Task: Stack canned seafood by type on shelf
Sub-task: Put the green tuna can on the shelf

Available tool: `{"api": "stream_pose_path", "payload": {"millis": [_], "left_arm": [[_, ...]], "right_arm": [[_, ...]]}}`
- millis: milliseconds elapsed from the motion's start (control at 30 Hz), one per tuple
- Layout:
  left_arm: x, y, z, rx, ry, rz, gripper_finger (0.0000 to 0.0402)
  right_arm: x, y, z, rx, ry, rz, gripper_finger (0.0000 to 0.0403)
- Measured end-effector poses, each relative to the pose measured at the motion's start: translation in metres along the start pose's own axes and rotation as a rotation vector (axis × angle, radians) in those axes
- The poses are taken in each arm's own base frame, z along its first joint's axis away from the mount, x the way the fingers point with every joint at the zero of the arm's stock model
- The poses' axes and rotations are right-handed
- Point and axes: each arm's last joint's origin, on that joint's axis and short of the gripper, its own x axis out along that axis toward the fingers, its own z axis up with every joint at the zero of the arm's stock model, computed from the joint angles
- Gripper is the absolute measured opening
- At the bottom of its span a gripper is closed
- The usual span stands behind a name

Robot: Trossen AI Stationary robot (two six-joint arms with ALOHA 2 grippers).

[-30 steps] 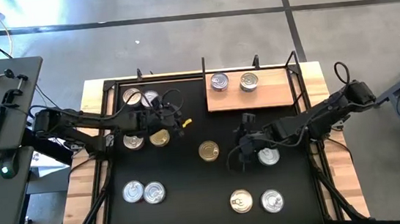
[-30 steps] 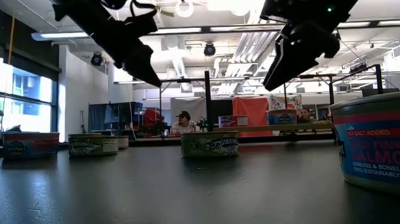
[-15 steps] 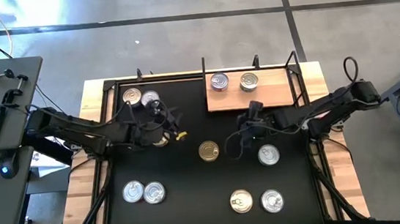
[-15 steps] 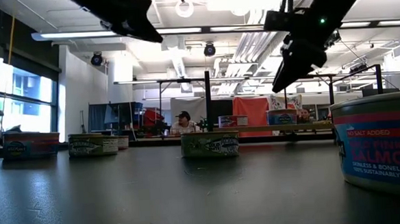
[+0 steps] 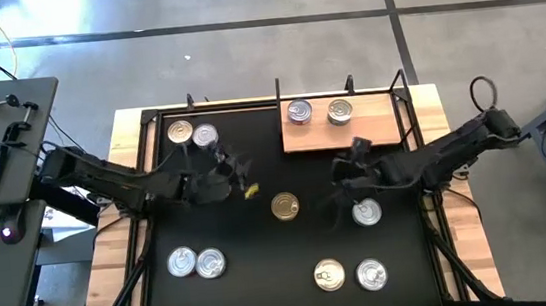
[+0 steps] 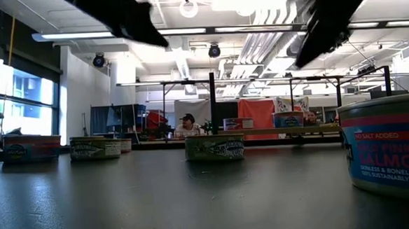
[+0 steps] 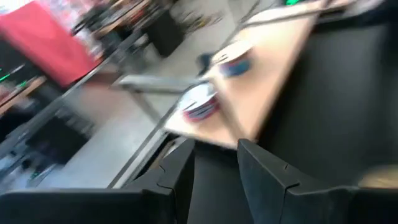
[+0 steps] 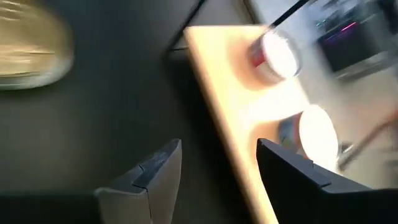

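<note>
Two cans (image 5: 313, 112) sit side by side on the shelf (image 5: 341, 124), the wooden board at the far edge of the black bench (image 5: 264, 264). Both have silver tops, but their labels differ, so they look like two kinds. The other cans lie loose on the bench: two silver ones (image 5: 192, 134) far to the left of the shelf, a gold one (image 5: 284, 207) just in front of the shelf, one silver can (image 5: 366, 212) beside it, and two pairs nearer the front edge (image 5: 195, 263) (image 5: 350, 275). They likely wait there to be sorted.

The left end effector (image 7: 214, 168) hangs over the bench, left of the shelf. Its fingers are spread and hold nothing. The right end effector (image 8: 217, 165) floats just in front of the shelf, also spread and empty, and it looks toward the board.

A big can close to the low camera (image 6: 387, 147) reads "NO SALT ADDED" and "PINK SALMON". The other labels cannot be read.
</note>
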Motion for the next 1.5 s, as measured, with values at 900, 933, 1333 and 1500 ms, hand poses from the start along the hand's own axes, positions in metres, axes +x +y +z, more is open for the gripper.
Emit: {"api": "stream_pose_path", "payload": {"millis": [900,933,1333,1500], "left_arm": [[-0.009,-0.101,-0.035,0.13,0.008,-0.731,0.0115],[-0.002,-0.102,-0.037,0.152,0.005,-0.73,0.0115],[0.062,-0.113,-0.076,0.314,0.041,-0.678,0.0113],[0.071,-0.112,-0.08,0.302,0.049,-0.705,0.0075]], "right_arm": [[-0.052,0.116,-0.043,0.39,-0.432,0.522,0.0201],[-0.048,0.118,-0.043,0.403,-0.456,0.51,0.0201],[-0.03,0.117,-0.035,0.368,-0.518,0.442,0.0201],[-0.027,0.115,-0.033,0.345,-0.518,0.426,0.0201]]}}
